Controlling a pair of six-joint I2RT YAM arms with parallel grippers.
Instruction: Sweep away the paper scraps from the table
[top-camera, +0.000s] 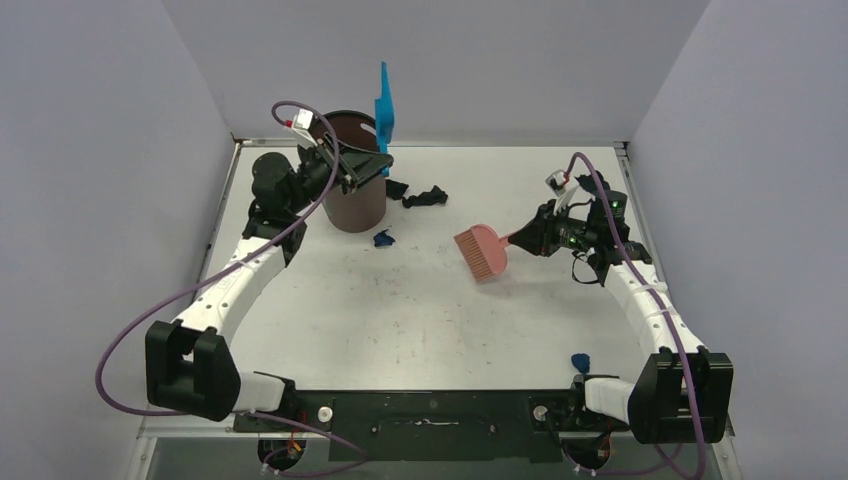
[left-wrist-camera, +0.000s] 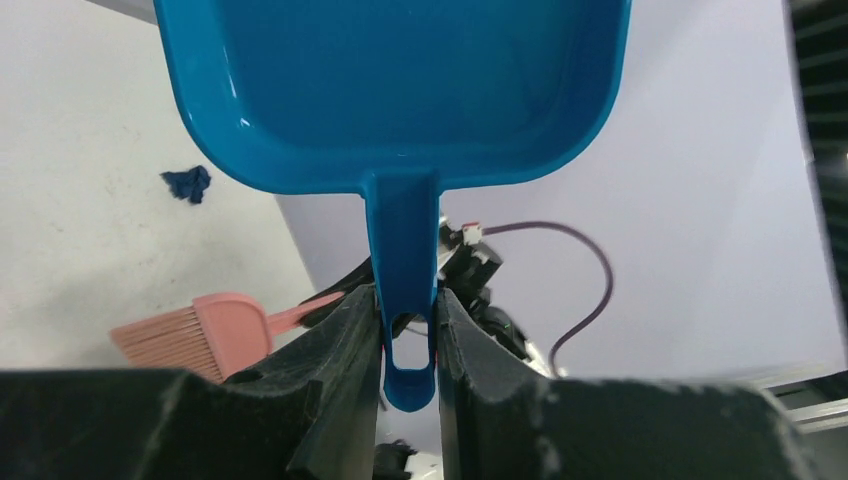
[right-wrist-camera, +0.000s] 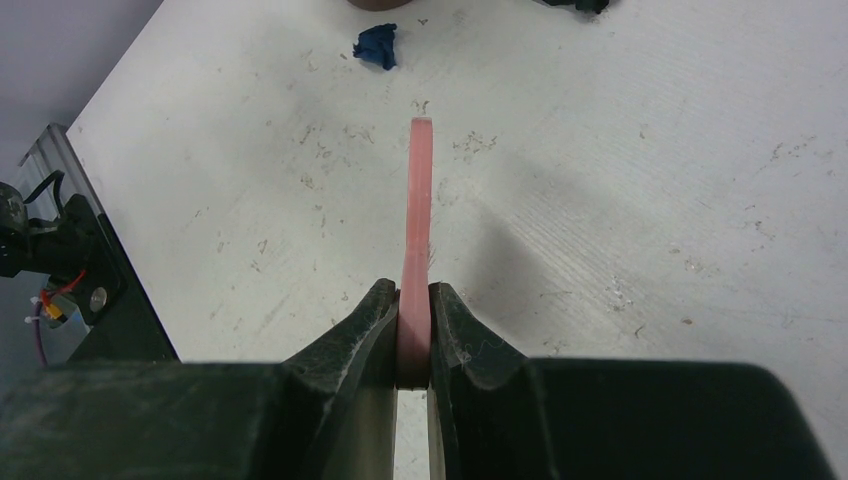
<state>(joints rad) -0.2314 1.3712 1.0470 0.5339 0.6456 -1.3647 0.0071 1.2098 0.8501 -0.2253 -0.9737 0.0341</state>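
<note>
My left gripper (top-camera: 372, 160) is shut on the handle of the bright blue dustpan (top-camera: 383, 112) and holds it upright over a brown bin (top-camera: 352, 200). In the left wrist view the dustpan (left-wrist-camera: 400, 90) looks empty and the jaws (left-wrist-camera: 408, 335) pinch its handle. My right gripper (top-camera: 527, 238) is shut on the pink hand brush (top-camera: 482, 250), held above the table (top-camera: 400, 320). A dark blue paper scrap (top-camera: 383, 238) lies by the bin. Black scraps (top-camera: 420, 195) lie behind it. Another blue scrap (top-camera: 580, 361) lies near the right arm's base. The right wrist view shows the brush handle (right-wrist-camera: 418, 200) edge-on and the blue scrap (right-wrist-camera: 377, 44).
The brown bin stands at the table's back left. Grey walls close in the back and both sides. The black mounting plate (top-camera: 430, 410) and both arm bases sit at the near edge. In the left wrist view the brush (left-wrist-camera: 190, 335) and the blue scrap (left-wrist-camera: 187, 183) show.
</note>
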